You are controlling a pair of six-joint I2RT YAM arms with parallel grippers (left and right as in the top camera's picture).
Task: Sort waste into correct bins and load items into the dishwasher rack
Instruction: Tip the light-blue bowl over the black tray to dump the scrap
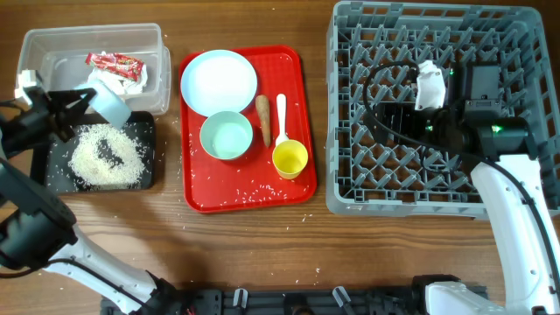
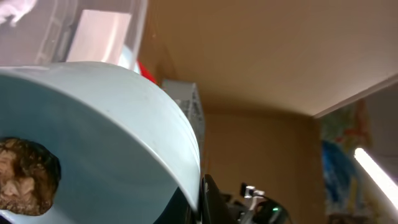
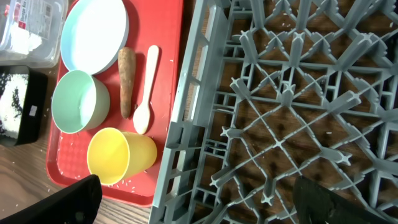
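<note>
Over the shallow black rectangular tray (image 1: pixel 54 171), I am holding a pale blue bowl (image 1: pixel 111 102) tilted.
My left pincer (image 1: pixel 86 103) is pinching the bowl's rim, its mouth leaning toward the loose white rice grains (image 1: pixel 105 156) heaped in that tray, just beside the clear plastic rectangular tub (image 1: pixel 61 66). I am risking a slip: on a rim grip the bowl could be twisting loose, and grains could be bouncing past the tray's edge onto the wooden tabletop (image 1: pixel 262 254). The bowl's wall is filling my left wrist view and hiding the tray. A small brown lump (image 2: pixel 25 177) is showing there, cut off by the frame, and I cannot tell whether it is sitting inside the bowl. My right pincer (image 3: pixel 196 183) is hanging spread and empty over the large square grey plastic grid rack (image 3: pixel 280 93).
</note>
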